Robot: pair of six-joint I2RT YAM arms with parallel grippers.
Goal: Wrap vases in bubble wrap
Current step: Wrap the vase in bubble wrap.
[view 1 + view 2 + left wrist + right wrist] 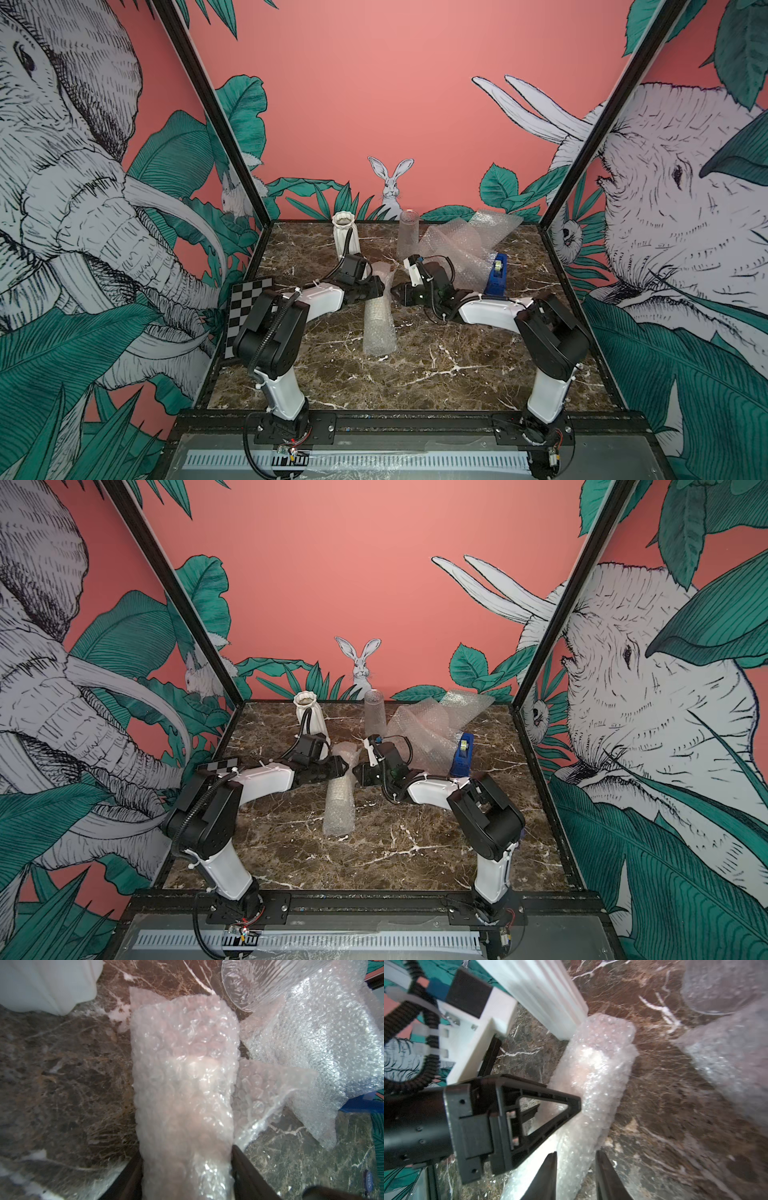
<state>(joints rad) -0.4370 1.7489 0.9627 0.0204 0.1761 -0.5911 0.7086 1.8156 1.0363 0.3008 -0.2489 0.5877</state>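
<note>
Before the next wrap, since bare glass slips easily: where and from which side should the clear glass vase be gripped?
Probably grip the clear glass vase around its mid-body, coming level from the front: it stands upright, a textured cylinder, with loose bubble wrap crowding its right side.

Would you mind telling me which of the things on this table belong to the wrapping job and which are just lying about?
Part of the job:
- bubble-wrapped bundle, lying mid-table
- white ribbed vase, standing unwrapped
- clear glass vase, standing unwrapped
- loose bubble wrap sheets
- blue tape dispenser

Just lying about:
- checkerboard card
</note>
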